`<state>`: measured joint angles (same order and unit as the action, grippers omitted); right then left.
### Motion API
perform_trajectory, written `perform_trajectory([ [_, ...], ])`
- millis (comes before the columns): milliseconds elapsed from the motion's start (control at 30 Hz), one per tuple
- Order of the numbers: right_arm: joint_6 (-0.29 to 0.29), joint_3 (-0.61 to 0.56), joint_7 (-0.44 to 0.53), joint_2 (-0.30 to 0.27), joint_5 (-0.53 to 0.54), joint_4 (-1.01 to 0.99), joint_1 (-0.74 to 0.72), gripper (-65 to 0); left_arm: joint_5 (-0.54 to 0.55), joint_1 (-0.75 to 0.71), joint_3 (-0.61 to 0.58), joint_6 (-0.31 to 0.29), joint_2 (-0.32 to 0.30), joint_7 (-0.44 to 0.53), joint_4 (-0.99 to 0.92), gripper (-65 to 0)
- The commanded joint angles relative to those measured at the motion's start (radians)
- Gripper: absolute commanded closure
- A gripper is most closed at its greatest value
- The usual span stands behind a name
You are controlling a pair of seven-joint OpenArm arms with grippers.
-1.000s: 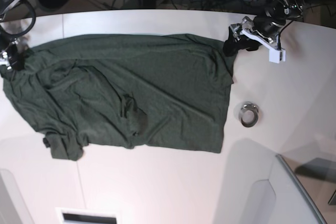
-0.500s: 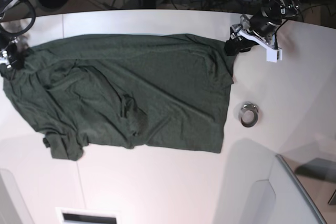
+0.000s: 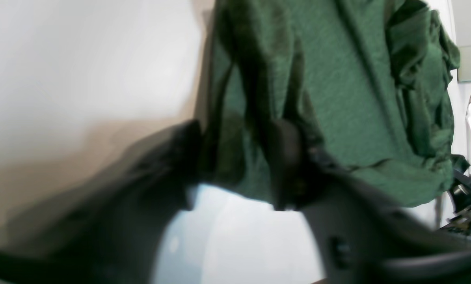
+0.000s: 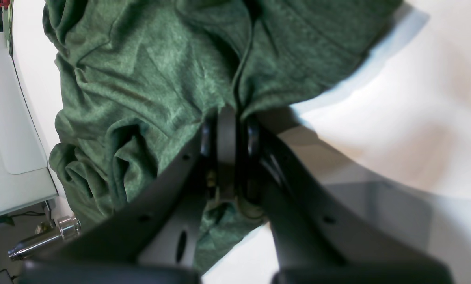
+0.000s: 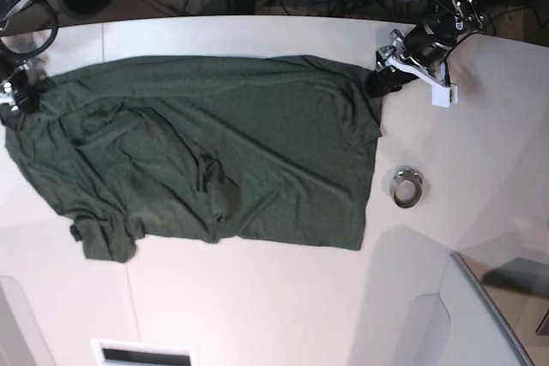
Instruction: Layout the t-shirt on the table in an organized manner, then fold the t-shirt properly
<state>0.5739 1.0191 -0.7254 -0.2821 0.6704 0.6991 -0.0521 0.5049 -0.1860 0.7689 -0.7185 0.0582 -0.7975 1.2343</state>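
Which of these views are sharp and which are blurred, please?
Base view: sharp, evenly lit, with the t-shirt and metal ring crisp. Left wrist view: soft throughout, the left gripper a dark smear. Right wrist view: cloth weave in focus, but the right gripper close to the lens is blurry.

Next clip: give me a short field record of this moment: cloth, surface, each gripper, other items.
cloth: plain dark green t-shirt, spread out but wrinkled, one sleeve bunched
surface: large white table
left gripper: at a shirt corner, cloth between its fingers, not fully shut
right gripper: shut on the shirt's opposite end
other: small metal ring, on the table beside the shirt, apart from it
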Motion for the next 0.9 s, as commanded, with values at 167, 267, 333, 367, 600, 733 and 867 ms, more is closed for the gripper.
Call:
perform_trajectory([
  [167, -0.012, -0.004, -0.009, -0.018, -0.019, 0.008, -0.001, -1.1, -0.045, -0.007, -0.002, 0.02, -0.004, -0.046, 0.005, 0.0],
  [267, -0.013, -0.01, -0.023, -0.019, -0.024, 0.011, -0.005, -0.9, -0.045, 0.013, -0.006, 0.02, -0.011, -0.053, 0.035, 0.0],
  [333, -0.015, -0.01, -0.058, -0.038, -0.024, 0.015, -0.012, -0.8, -0.036, 0.024, -0.021, 0.02, -0.03, -0.098, 0.065, 0.0],
  [367, -0.015, -0.01, -0.081, -0.05, -0.024, 0.021, -0.027, -0.8, -0.036, 0.044, -0.022, 0.02, -0.044, -0.136, 0.089, 0.0],
  [600, -0.14, -0.009, -0.256, -0.075, -0.024, 0.216, -0.065, -0.8, -0.036, 0.124, 0.017, 0.02, -0.06, -0.253, 0.213, 0.0],
  [733, -0.197, -0.009, -0.329, -0.058, -0.024, 0.314, -0.079, -0.8, -0.036, 0.13, 0.017, 0.02, -0.057, -0.254, 0.22, 0.0],
  [867, -0.285, -0.01, -0.385, -0.052, -0.024, 0.414, -0.079, -0.8, -0.035, 0.124, 0.027, 0.02, -0.059, -0.262, 0.22, 0.0],
])
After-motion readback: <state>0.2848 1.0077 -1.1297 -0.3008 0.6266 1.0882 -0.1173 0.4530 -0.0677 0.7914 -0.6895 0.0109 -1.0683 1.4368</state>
